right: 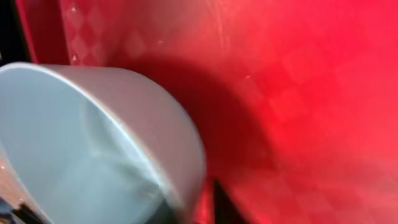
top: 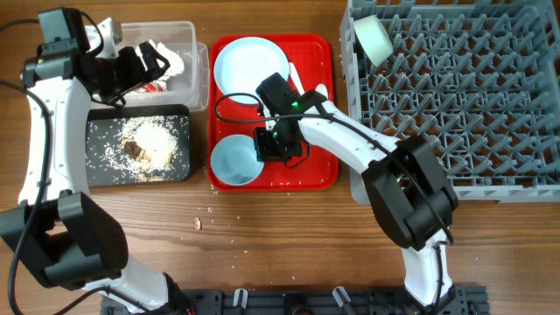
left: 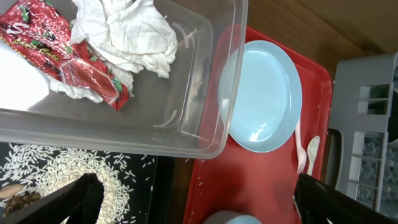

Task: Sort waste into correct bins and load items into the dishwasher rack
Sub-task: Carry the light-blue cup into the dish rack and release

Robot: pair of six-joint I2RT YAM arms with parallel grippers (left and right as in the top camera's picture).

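Observation:
The clear tub (top: 194, 44) holds the crumpled napkin (left: 127, 31) and the red-and-white wrapper (left: 59, 53). The black tray (top: 96, 175) holds rice scraps (top: 153, 140). My left gripper (top: 144, 63) hovers over the tub, open and empty (left: 199, 208). On the red tray (top: 319, 171) lie the pale blue plate (top: 251, 66), the pale blue bowl (top: 234, 164), the fork (left: 301, 152) and the spoon (left: 313, 149). My right gripper (top: 276, 147) is low at the bowl's right rim (right: 186, 155), with a finger on each side of the wall. The pale green bowl (top: 372, 39) stands in the grey rack (top: 455, 96). The yellow cup is out of view.
A few rice grains and a brown crumb (top: 198, 223) lie on the wooden table in front of the trays. The rack's near wall (top: 455, 188) rises just right of the red tray.

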